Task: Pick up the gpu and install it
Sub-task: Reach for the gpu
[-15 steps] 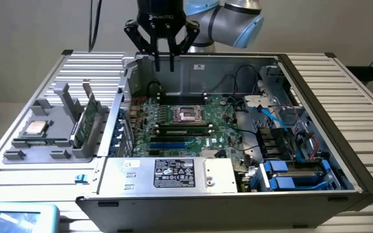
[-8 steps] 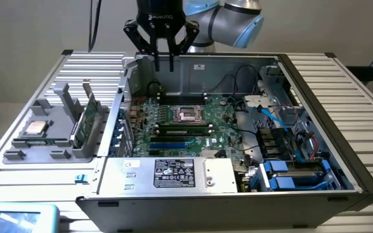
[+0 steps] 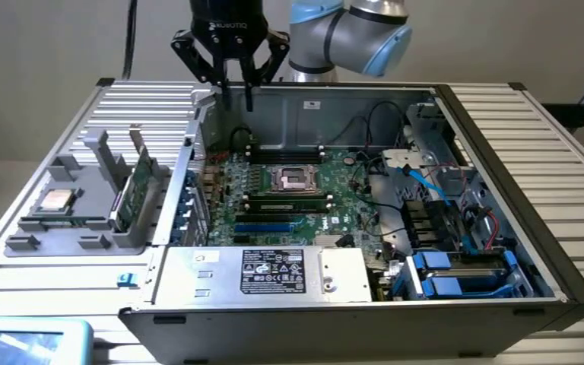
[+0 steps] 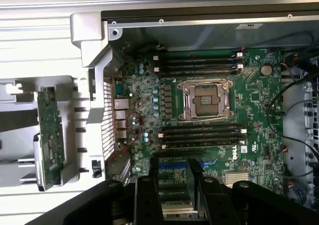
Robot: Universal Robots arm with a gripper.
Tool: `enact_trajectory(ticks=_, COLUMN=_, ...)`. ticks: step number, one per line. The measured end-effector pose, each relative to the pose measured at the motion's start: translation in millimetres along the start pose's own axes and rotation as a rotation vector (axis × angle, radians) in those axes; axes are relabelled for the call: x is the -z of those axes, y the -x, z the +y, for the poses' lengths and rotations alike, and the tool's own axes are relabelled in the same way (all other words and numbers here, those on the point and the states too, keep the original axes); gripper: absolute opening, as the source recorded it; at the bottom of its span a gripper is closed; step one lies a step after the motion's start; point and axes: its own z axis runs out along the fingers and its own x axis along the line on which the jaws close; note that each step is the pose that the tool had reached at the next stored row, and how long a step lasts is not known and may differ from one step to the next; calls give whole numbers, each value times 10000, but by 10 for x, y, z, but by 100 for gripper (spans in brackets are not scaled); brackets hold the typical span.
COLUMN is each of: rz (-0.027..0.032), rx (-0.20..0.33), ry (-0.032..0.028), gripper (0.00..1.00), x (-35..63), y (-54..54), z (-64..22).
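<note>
A: The counter (image 3: 535, 152)?
B: Ribbed bare metal, satin grey.
A: The computer case (image 3: 373, 334)?
B: Smooth, matt grey sheet metal.
A: And the gpu (image 3: 142, 186)?
B: Matt green circuit board, in a dull grey plastic holder (image 3: 89, 160).
A: The tool (image 3: 236, 95)?
B: Black, faintly glossy.

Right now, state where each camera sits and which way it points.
Exterior view: off the arm, above the open computer case's near side, looking down into it; the arm and open gripper hang over its far edge.
Wrist view: on the wrist, looking down at the motherboard; the gripper shows, empty.
Shared: the motherboard, its processor socket, and the gpu upright in the grey holder beside the case.
</note>
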Motion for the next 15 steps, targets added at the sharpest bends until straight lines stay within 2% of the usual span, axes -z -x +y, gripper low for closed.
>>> enact_trajectory(ticks=15, rz=100, rx=-5, ry=-7, gripper=35, x=15, y=-670, z=13)
